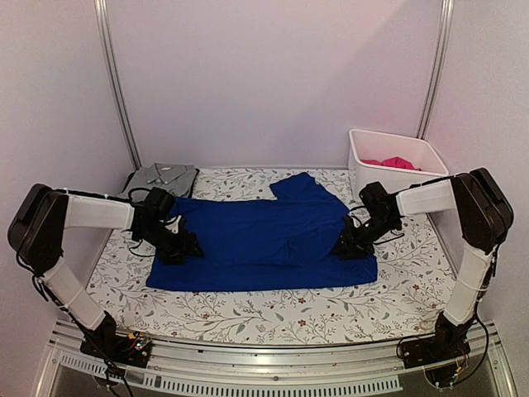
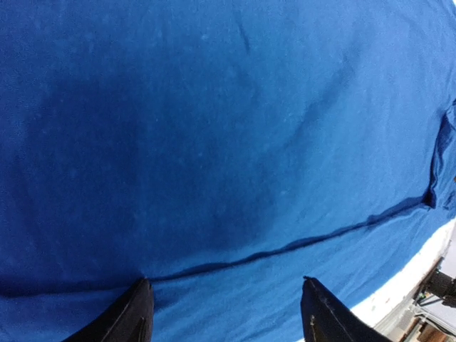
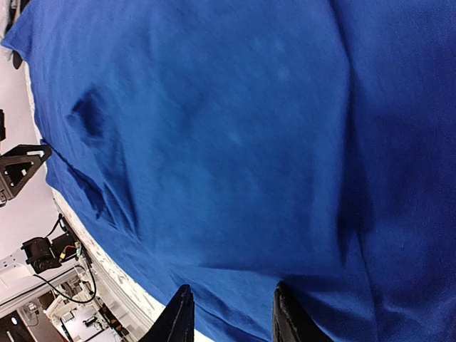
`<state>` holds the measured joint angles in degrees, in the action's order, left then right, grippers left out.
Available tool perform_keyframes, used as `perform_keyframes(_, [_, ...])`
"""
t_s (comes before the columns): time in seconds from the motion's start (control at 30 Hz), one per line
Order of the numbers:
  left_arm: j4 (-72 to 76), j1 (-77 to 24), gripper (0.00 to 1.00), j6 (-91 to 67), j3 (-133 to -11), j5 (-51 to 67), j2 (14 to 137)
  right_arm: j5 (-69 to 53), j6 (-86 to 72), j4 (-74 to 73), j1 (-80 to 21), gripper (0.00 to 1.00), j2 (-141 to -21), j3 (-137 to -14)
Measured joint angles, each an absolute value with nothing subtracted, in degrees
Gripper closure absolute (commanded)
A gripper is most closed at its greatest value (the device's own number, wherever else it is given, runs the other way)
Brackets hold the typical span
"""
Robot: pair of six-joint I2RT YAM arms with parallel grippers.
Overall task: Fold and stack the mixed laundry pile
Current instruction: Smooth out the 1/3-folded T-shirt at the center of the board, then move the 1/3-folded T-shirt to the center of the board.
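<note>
Table (image 1: 248, 318) w/ 1 blue garment (image 1: 256, 240), 1 grey shirt (image 1: 161, 175).

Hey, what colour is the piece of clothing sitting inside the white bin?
Magenta-pink; the garment in the bin shows best in the top external view.

- Plain pale walls (image 1: 273, 74) stand behind and at both outer sides of the grippers, with a soft pinkish light on them.
- A thin metal rail (image 1: 117, 83) goes up far behind the left gripper (image 1: 192, 246), and a second rail (image 1: 436, 66) far behind the right gripper (image 1: 339, 248).
- A white floral table covering (image 1: 273, 310) lies under both grippers.
- A white bin (image 1: 401, 178) stands just behind the right gripper.
- An aluminium frame (image 1: 273, 351) runs along the table edge in front of them.
</note>
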<state>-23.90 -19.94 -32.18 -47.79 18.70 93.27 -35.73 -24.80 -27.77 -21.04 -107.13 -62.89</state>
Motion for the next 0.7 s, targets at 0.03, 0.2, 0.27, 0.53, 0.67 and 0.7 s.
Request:
perform_keyframes(0.03, [-23.64, -19.84, 0.3, -32.49, -47.51, 18.87, 93.03, -35.73, -25.06, -27.75, -21.1, 0.64, -107.18, -61.41])
perform_keyframes(0.2, [-22.55, -19.81, 0.3, -33.52, -43.59, 19.79, 89.84, -36.88, -27.14, -24.86, -20.97, 0.63, -103.33, -53.84])
perform_keyframes(0.27, [-22.61, -19.84, 0.3, -33.85, -41.78, 20.38, 88.12, -37.34, -28.14, -24.05, -21.02, 0.64, -100.6, -50.22])
perform_keyframes(0.53, [-25.04, -25.28, 0.31, -38.54, -37.43, 21.87, 83.11, -39.16, -31.9, -23.2, -22.35, 0.63, -91.85, -39.59])
perform_keyframes(0.67, [-25.91, -26.3, 0.27, -42.11, -33.12, 23.73, 77.89, -39.57, -33.52, -24.93, -23.46, 0.62, -87.85, -36.42])
perform_keyframes(0.7, [-27.24, -26.44, 0.24, -42.54, -32.84, 23.77, 76.79, -39.42, -33.67, -25.78, -23.64, 0.61, -87.35, -36.42])
